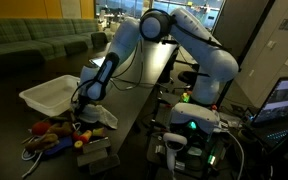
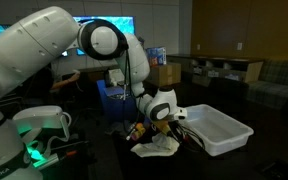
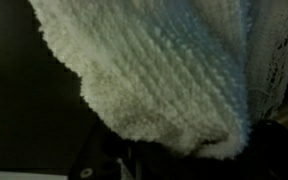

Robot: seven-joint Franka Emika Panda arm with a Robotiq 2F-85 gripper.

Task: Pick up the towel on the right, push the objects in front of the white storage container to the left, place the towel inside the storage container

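Note:
The pale knitted towel [image 3: 164, 70] fills the wrist view and hides the fingers. In both exterior views it hangs in a bunch [image 2: 156, 148] [image 1: 102, 118] under my gripper [image 2: 165, 120] [image 1: 88, 104], which is shut on it just above the dark table. The white storage container [image 1: 52, 95] [image 2: 220, 128] stands close beside the gripper. The colourful objects [image 1: 52, 134], red, orange and yellow with a white cord, lie in a heap in front of the container; in an exterior view a few objects [image 2: 137, 130] show behind the towel.
A dark block [image 1: 92, 152] lies by the table's near edge beside the toys. The robot base and control boxes with green lights [image 1: 192, 125] stand near the table. A lit screen [image 1: 284, 100] sits at the far side, and cardboard boxes [image 2: 167, 73] stand behind.

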